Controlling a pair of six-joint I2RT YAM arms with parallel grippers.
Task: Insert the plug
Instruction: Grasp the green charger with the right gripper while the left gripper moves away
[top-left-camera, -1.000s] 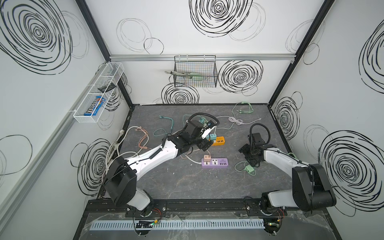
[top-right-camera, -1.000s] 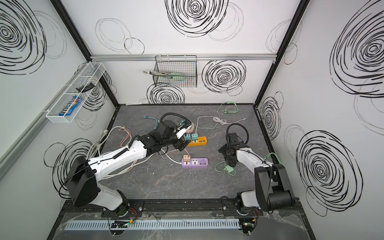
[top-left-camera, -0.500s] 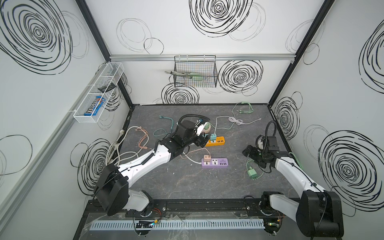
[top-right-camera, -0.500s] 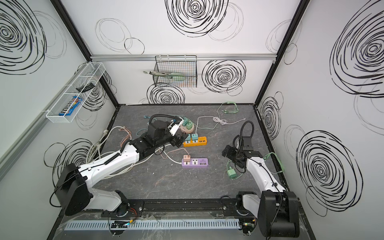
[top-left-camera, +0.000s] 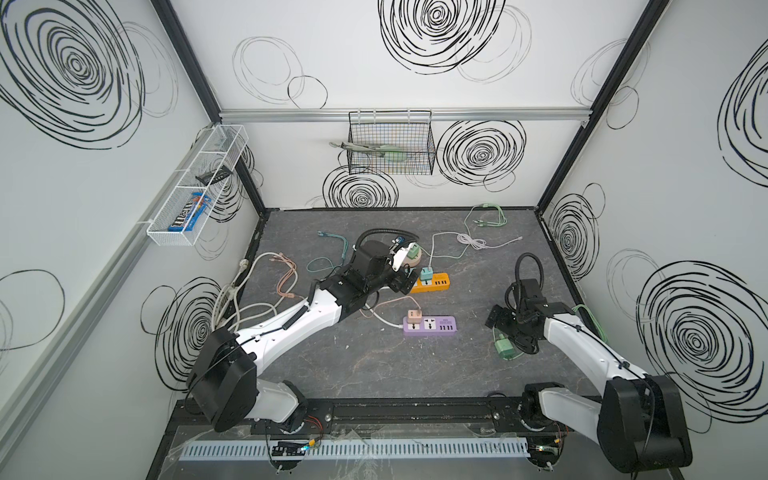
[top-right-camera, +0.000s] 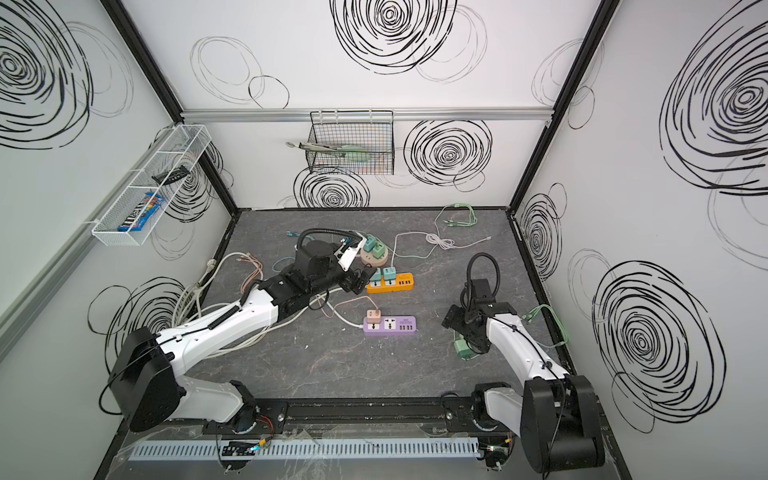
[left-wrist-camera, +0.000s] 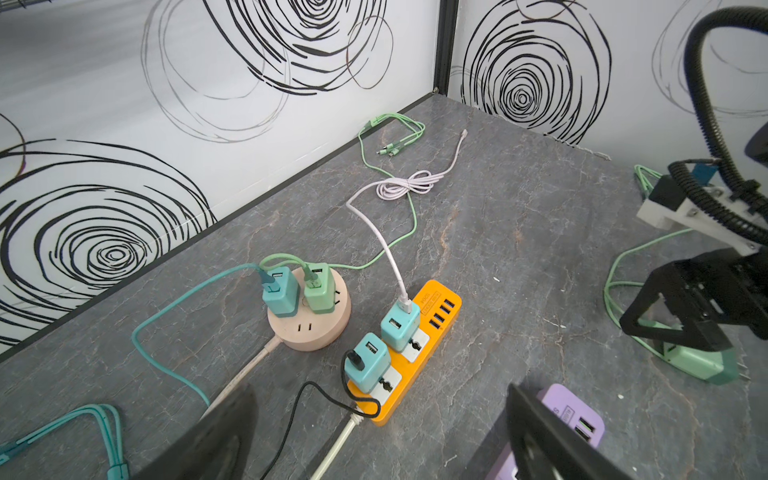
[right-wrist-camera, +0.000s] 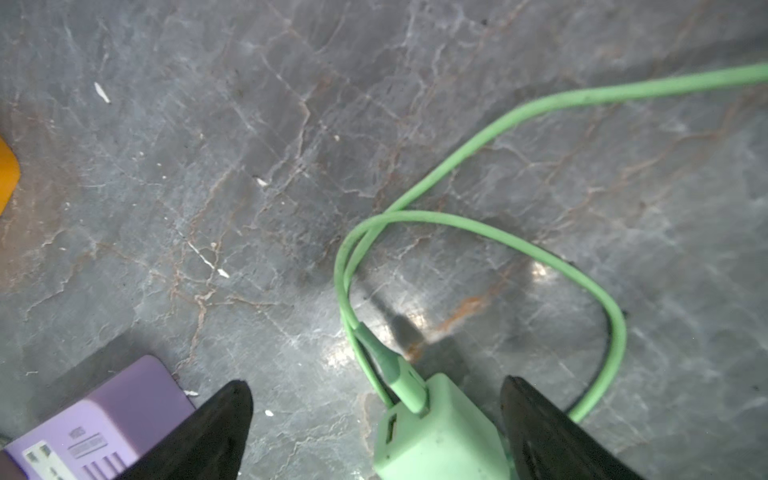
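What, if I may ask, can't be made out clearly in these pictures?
1. Right wrist view: the green plug is cut off by the picture's lower edge, so whether the right hand touches it is unclear.
2. Both top views: the purple power strip has socket holes too small to read.
3. Both top views: the wire basket holds items blurred behind its mesh.

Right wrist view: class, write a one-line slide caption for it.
Open right gripper above a green charger and its looped cable on the grey table, beside a purple power strip.
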